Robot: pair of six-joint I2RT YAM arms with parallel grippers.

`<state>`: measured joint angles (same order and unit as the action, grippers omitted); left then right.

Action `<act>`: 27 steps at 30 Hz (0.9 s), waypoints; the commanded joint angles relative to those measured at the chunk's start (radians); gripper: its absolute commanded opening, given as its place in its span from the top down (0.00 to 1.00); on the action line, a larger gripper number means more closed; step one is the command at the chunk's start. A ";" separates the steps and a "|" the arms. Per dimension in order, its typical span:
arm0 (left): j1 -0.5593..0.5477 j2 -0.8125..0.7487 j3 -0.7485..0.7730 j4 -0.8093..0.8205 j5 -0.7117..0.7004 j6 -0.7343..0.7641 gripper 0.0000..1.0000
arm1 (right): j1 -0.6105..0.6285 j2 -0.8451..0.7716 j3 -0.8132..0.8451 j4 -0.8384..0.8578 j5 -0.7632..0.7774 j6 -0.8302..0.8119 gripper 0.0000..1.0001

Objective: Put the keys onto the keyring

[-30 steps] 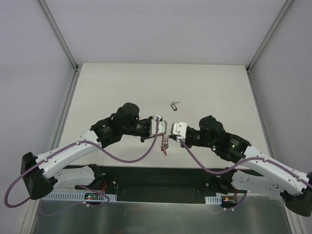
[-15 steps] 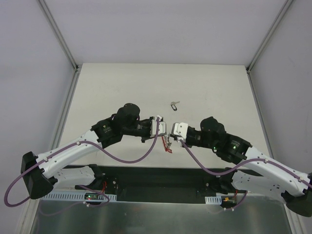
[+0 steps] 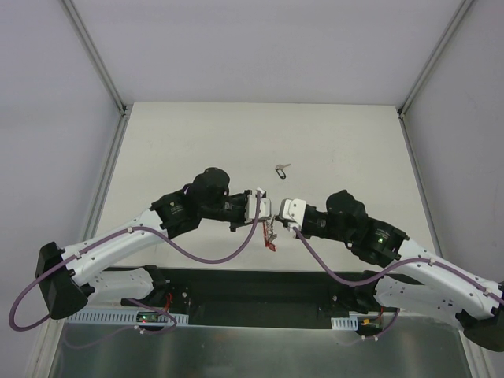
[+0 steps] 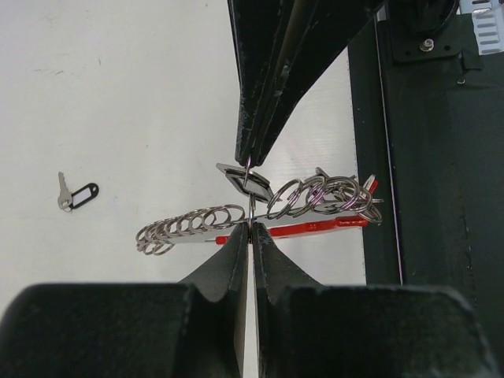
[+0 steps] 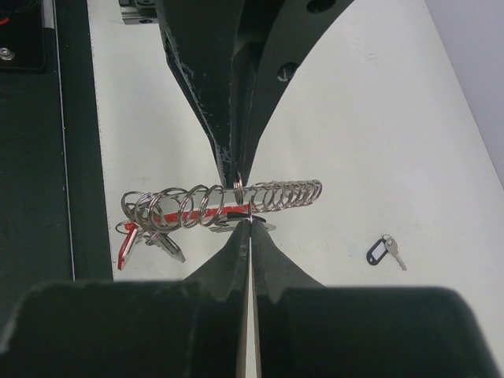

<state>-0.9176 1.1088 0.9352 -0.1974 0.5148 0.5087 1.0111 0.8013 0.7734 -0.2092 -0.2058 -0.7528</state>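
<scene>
The left hand (image 4: 250,232) has its fingers pressed flat together, with only a thin wire loop of the keyring (image 4: 197,220) nipped between the tips. It grips the keyring from one side, about midway along the grey coiled run. The right hand (image 5: 250,228) faces it from the opposite side of the keyring, tip almost against tip, and its fingers are closed up as well. A key (image 4: 244,179) sits right at their ends, its black-rimmed tag turned like a small diamond (the metal blade is too small to make out). The keyring hangs between the two hands, lying roughly level, with the red arc (image 4: 303,228) running alongside the coil. At the end of the keyring nearer the arm bases, other keys (image 5: 164,240) dangle in a little bunch. Beneath the keyring is the near edge of the pale worktop (image 3: 197,142). A loose key (image 4: 77,194) with a black-rimmed tag lies flat on the worktop, well apart from the keyring, on the side away from the arm bases.
</scene>
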 commanded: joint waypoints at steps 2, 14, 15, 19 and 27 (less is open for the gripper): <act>-0.012 0.003 0.014 0.055 0.018 -0.009 1.00 | 0.007 -0.010 0.006 0.042 -0.012 -0.019 0.99; -0.017 0.003 0.016 0.055 0.019 -0.006 1.00 | 0.007 -0.002 0.015 0.025 -0.033 -0.033 0.99; -0.017 0.002 0.014 0.056 0.021 -0.007 1.00 | 0.010 -0.001 0.017 0.021 -0.035 -0.033 0.99; -0.017 0.005 0.016 0.055 0.018 -0.007 1.00 | 0.012 -0.005 0.018 0.016 -0.033 -0.034 0.99; -0.017 -0.003 0.010 0.055 0.001 -0.007 1.00 | 0.017 -0.016 0.020 0.007 -0.023 -0.037 0.99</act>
<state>-0.9241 1.1110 0.9352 -0.1925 0.5133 0.5087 1.0191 0.8021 0.7734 -0.2153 -0.2176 -0.7723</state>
